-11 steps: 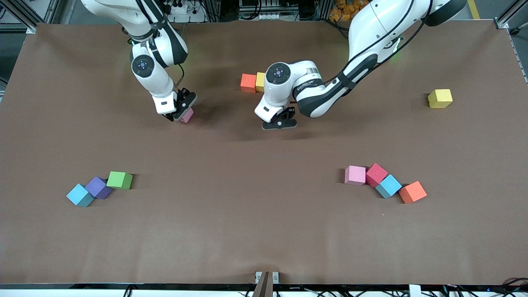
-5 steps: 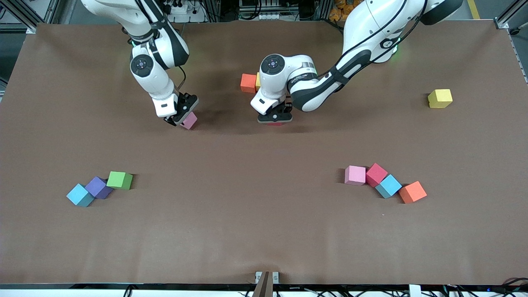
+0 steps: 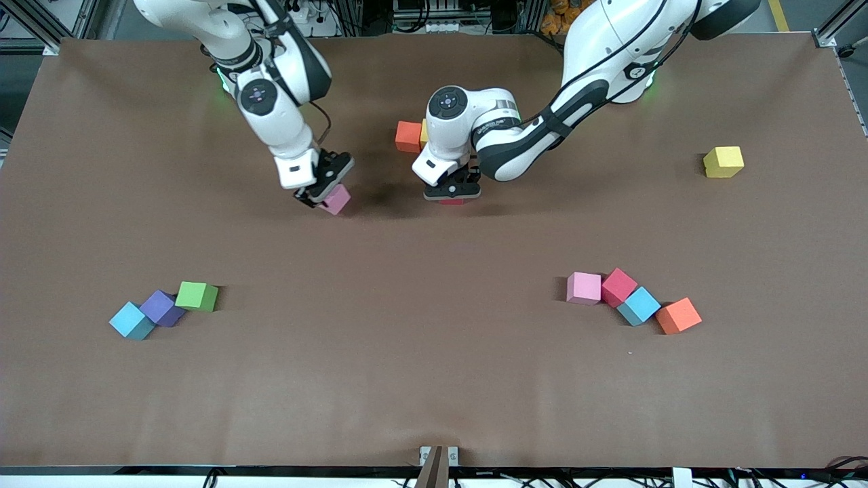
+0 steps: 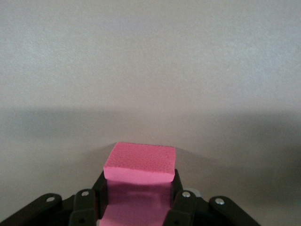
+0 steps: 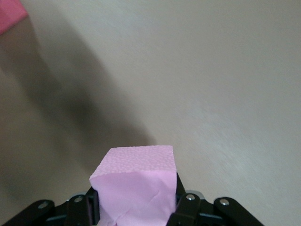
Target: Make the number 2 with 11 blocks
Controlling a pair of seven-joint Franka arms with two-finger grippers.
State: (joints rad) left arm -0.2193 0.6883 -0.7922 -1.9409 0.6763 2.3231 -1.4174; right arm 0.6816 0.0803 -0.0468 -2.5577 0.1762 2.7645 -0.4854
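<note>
On the brown worktop, both claws hold a block and the number 2 is not yet built.

Nearest to the front camera lie two loose groups: a light blue block, a purple block and a green block toward the right arm's end, and a pink block, a red block, a blue block and an orange block toward the left arm's end. Farther up, the right claw is clenched on a pale pink block, and the left claw grasps a deep pink block, low over the worktop. A yellow block sits alone. Farthest, an orange block touches a yellow one beside the left arm.
</note>
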